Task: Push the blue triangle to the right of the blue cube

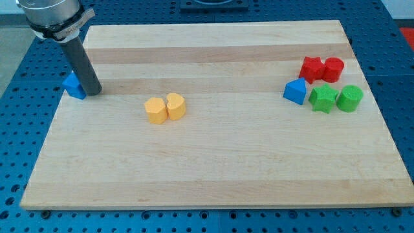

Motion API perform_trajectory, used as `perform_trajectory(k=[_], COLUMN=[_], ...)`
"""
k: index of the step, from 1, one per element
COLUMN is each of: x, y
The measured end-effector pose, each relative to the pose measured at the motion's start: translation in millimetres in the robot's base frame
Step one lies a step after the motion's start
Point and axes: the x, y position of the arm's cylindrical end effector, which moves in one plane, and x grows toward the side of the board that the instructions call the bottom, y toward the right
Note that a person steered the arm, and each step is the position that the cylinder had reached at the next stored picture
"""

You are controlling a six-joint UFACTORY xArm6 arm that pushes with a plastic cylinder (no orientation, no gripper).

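Currently | my tip is at the blue cube, right face | probably light, stiff, sliding easily; push the blue triangle's right face | no jaws, holding nothing

Rod upper mount cut off by the view's top edge; rod covers the right side of the blue block at the board's left edge, so its shape cannot be confirmed; my tip sits against that block, contact line not discernible; board's lower right corner cut off by the view's right edge.
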Motion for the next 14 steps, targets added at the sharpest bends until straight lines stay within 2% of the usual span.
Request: perform_trajectory(k=[3, 5, 7, 8, 11, 13, 14], x=[-27, 64, 67, 61, 27, 26, 7], y=[218, 287, 387, 410, 412, 375, 372])
